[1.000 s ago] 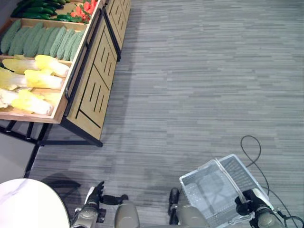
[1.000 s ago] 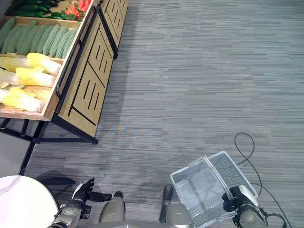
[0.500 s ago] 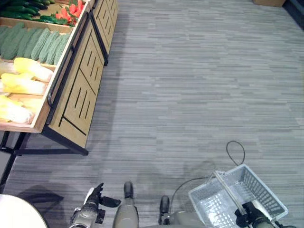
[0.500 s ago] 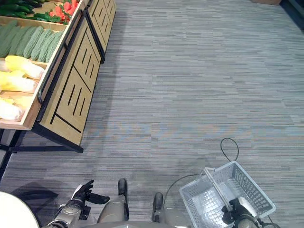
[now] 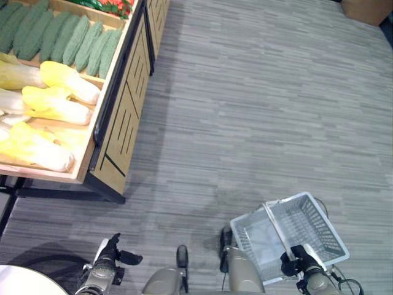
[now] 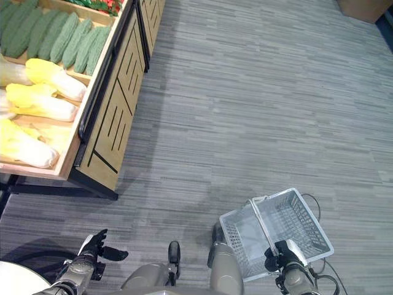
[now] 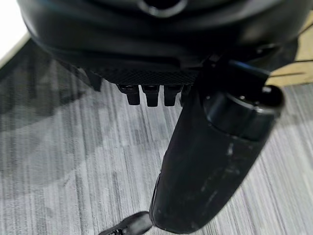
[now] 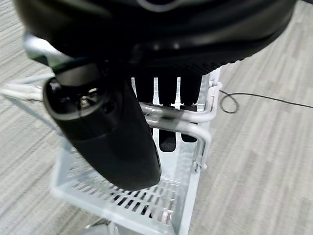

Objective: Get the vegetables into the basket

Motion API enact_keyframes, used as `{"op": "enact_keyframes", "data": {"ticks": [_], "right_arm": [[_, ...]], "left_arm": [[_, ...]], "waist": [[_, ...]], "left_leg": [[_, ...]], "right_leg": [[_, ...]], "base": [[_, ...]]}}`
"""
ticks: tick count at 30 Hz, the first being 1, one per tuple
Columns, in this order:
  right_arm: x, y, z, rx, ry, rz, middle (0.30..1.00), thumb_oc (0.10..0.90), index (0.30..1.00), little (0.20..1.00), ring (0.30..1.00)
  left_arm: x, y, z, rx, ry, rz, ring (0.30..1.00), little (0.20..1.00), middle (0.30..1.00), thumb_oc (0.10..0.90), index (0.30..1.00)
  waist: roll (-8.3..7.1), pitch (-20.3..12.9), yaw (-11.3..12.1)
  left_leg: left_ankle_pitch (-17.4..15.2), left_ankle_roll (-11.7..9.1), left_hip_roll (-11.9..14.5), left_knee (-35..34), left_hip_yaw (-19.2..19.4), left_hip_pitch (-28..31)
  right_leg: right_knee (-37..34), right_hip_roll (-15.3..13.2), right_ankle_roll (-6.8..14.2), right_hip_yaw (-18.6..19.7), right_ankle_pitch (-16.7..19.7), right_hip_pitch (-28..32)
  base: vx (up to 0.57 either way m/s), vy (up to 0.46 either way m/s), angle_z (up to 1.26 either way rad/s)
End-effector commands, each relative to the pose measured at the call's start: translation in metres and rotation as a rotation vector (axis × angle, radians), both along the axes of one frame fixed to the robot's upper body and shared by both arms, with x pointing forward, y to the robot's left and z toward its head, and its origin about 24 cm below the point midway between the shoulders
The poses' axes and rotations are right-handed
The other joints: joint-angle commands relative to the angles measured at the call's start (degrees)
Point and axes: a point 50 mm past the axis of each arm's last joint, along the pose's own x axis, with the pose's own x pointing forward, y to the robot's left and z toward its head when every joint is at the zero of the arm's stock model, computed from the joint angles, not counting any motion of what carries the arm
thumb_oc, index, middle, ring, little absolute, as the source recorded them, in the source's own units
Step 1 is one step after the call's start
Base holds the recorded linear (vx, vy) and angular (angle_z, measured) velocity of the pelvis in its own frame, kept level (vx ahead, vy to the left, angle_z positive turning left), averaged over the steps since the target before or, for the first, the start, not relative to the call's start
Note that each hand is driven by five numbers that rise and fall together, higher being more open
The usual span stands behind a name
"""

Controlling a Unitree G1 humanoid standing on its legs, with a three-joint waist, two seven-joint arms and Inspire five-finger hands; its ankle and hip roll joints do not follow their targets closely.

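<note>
Right wrist view gives us what the head cameras do not: the right hand [image 8: 146, 98] has its fingers [image 8: 168, 105] curled round the paired wire handles [image 8: 186, 120] of the white basket [image 8: 142, 200], with the thumb [image 8: 105, 132] lying across in front. Below the hand we see the basket's mesh floor, and nothing lies on the part that shows. From the head, we record the same basket [image 5: 307, 227] hanging at the right hand [image 5: 295, 263], its far end reaching out ahead of that hand over the floor.

Left wrist view shows the left hand [image 7: 161, 49] holding nothing, its fingers [image 7: 149, 95] straight and the thumb [image 7: 215, 161] standing apart from them. From the head, this hand [image 5: 109, 257] hangs low over the floor, well apart from the right hand and the basket.

We note a grey striped carpet floor [image 5: 258, 110] across the whole room. Ahead of the left hand and off to its outer side stands a wooden produce stand [image 5: 126, 117] with a black frame. The vegetables lie in its trays, well apart from both hands: yellow cabbages [image 5: 58, 104] in the nearest tray, ridged green gourds [image 5: 67, 40] in the tray beyond, and something red and green [image 5: 113, 6] beyond that, cut off at the edge and too little seen to name. A white rounded surface [image 5: 24, 281] shows just behind the left hand; we cannot tell what it belongs to. A brown box corner [image 5: 368, 9] sits far ahead of the right hand, cut off.
</note>
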Motion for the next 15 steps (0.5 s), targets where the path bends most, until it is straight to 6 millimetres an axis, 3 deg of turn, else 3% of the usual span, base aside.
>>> {"op": "enact_keyframes", "data": {"ticks": [1, 6, 7, 10, 11, 15], "right_arm": [[-0.008, -0.031, 0.013, -0.092, 0.008, -0.012, 0.3, 0.4, 0.3, 0.3, 0.3], [-0.006, -0.037, 0.017, -0.11, 0.003, -0.015, 0.3, 0.4, 0.3, 0.3, 0.3], [-0.006, -0.043, 0.021, -0.127, -0.009, -0.019, 0.3, 0.4, 0.3, 0.3, 0.3], [-0.003, -0.049, 0.026, -0.142, -0.024, 0.0, 0.3, 0.4, 0.3, 0.3, 0.3], [-0.003, -0.054, 0.029, -0.158, -0.023, 0.004, 0.3, 0.4, 0.3, 0.3, 0.3], [-0.009, -0.06, 0.031, -0.171, -0.01, -0.01, 0.3, 0.4, 0.3, 0.3, 0.3]], "left_arm": [[0.012, 0.001, 0.008, -0.001, -0.09, 0.013, 1.0, 1.0, 1.0, 0.9, 1.0], [0.008, -0.003, 0.004, -0.014, -0.074, 0.02, 1.0, 1.0, 1.0, 0.9, 1.0], [0.006, -0.006, 0.002, -0.021, -0.065, 0.012, 1.0, 1.0, 1.0, 0.9, 1.0], [0.004, -0.009, 0.0, -0.028, -0.051, -0.004, 1.0, 1.0, 1.0, 0.9, 1.0], [0.004, -0.013, -0.001, -0.037, -0.051, -0.019, 1.0, 1.0, 1.0, 0.9, 1.0], [0.011, -0.017, 0.001, -0.048, -0.066, -0.033, 1.0, 1.0, 1.0, 0.9, 1.0]], "waist": [[0.09, 1.0, -1.02], [0.76, -0.63, -1.09], [1.39, -0.91, -1.09], [1.84, -0.99, -1.23], [2.0, -0.75, -1.2], [1.73, 0.07, -1.22]], "left_leg": [[-2.09, -6.7, 9.1, 4.44, -0.58, -1.3], [-2.01, -8.59, 10.98, 5.12, -1.19, -0.29], [-0.49, -10.0, 12.43, 7.22, -1.96, -0.57], [1.33, -11.29, 13.57, 10.22, -2.83, -1.27], [3.15, -11.9, 14.05, 14.11, -3.52, -2.67], [6.43, -12.43, 14.61, 21.51, -4.01, -6.21]], "right_leg": [[5.31, -1.44, 2.93, -0.19, 3.59, 3.31], [4.82, 0.06, 1.47, -2.28, 2.43, 5.74], [5.65, 1.18, 0.23, -3.47, 0.85, 6.53], [6.02, 2.43, -1.1, -4.1, -0.5, 7.23], [6.04, 3.27, -2.28, -4.13, -1.54, 7.99], [5.92, 4.5, -4.36, -4.65, -3.43, 9.66]], "base": [[0.31, -0.208, 0.73], [0.18, -0.197, 0.55], [0.2, -0.289, -0.04], [0.17, -0.264, 0.21], [0.15, -0.238, 0.05], [0.1, -0.21, -0.05]]}}
